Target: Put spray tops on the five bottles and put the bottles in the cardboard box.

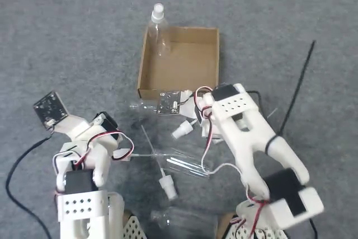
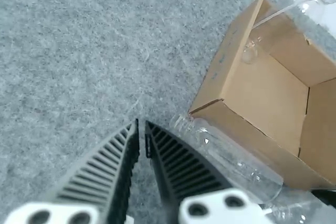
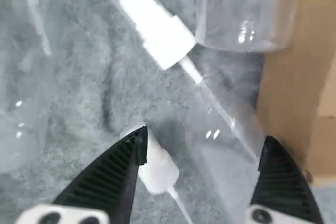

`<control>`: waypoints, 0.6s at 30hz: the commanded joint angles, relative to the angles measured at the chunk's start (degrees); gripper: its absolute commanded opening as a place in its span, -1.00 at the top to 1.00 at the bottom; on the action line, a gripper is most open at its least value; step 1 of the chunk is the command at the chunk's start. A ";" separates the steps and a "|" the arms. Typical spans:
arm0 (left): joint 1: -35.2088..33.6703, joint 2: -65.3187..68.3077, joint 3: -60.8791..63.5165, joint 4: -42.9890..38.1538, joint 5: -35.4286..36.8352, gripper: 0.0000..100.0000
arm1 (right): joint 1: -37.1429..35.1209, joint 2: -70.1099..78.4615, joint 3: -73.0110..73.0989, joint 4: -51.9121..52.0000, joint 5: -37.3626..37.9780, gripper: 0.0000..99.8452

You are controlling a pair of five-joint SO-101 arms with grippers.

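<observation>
Right pincer (image 1: 211, 117) in the high view sits just in front of the cardboard box (image 1: 210, 54), with a spray top (image 1: 182, 131) right beside it, so this arm is nearer. In the left wrist view the left pincer (image 2: 142, 128) is closed on nothing, and a bottle (image 2: 231, 163) lies along the box front. In the right wrist view the right pincer is wide apart, with a spray top lying just beside 1 finger (image 3: 126, 161).

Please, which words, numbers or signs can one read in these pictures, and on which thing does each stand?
No text can be read.
Faint marks on the outer wall of the cardboard box: too blurred to read.
</observation>
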 commanded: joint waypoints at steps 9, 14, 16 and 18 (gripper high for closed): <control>-0.35 -0.88 -0.75 -1.76 -0.70 0.97 | 4.44 7.60 -7.21 -0.57 0.26 0.43; -0.35 -0.88 -0.75 -1.76 -0.70 0.97 | 4.26 7.60 -7.21 -0.57 0.18 0.55; -0.35 -0.88 -0.75 -1.76 -0.70 0.97 | 3.91 7.60 -7.30 -0.57 0.18 0.68; -0.35 -0.88 -0.75 -1.76 -0.70 0.97 | 3.91 7.52 -7.30 -0.57 0.18 0.73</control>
